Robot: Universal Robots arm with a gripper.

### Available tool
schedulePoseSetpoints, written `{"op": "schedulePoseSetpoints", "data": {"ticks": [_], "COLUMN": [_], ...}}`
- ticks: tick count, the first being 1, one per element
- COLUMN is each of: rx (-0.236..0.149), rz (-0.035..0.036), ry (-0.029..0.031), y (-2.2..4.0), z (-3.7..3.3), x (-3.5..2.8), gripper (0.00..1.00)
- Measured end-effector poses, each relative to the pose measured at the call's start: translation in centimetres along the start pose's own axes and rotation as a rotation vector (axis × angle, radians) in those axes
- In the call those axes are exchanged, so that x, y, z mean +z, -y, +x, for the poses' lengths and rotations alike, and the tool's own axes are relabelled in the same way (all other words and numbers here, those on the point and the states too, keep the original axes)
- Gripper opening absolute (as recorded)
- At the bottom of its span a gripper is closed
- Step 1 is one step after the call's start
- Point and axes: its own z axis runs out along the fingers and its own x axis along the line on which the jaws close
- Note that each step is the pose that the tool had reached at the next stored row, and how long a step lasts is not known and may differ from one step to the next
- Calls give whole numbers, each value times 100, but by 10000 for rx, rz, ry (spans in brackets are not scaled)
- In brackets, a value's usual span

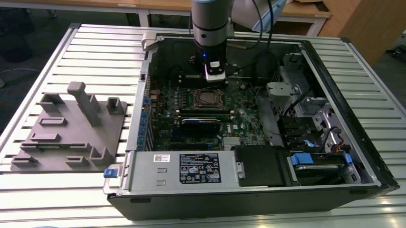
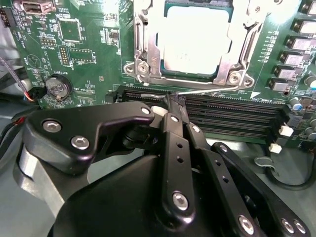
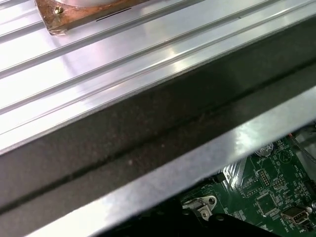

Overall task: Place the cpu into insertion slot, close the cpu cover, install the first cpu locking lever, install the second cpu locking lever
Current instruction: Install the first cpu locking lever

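Observation:
The cpu (image 2: 196, 39) lies flat in the insertion slot (image 1: 219, 100), its pale silver top showing through the cut-out of the cpu cover (image 2: 143, 42). The cover's metal frame lies down around the chip. A thin wire locking lever (image 2: 212, 89) runs along the socket's edge nearest my gripper. My gripper (image 2: 175, 98) is shut, black fingertips together and right at that lever; whether they pinch it I cannot tell. In the exterior view the gripper (image 1: 214, 78) hangs inside the open computer case, just behind the cpu (image 1: 207, 98).
Black memory slots (image 2: 232, 111) and a coin battery (image 2: 57, 88) lie beside the socket. A grey power supply (image 1: 184, 167) fills the case's front, with drive bays (image 1: 317, 161) on the exterior view's right. A grey fixture block (image 1: 70, 128) stands on the slatted table (image 1: 51, 199).

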Motion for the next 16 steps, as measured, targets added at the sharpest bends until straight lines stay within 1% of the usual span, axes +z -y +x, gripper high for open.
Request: {"op": "schedulePoseSetpoints", "data": {"ticks": [3, 8, 11, 14, 15, 16], "rx": [3, 3, -2, -14, -20, -27], "rz": [9, 2, 11, 66, 99, 151], "ry": [3, 6, 34, 79, 98, 124], "y": [1, 1, 4, 6, 7, 7], "z": [0, 0, 2, 2, 2, 2], "x": [3, 9, 23, 35, 37, 38], "gripper": [11, 11, 11, 11, 11, 11]}}
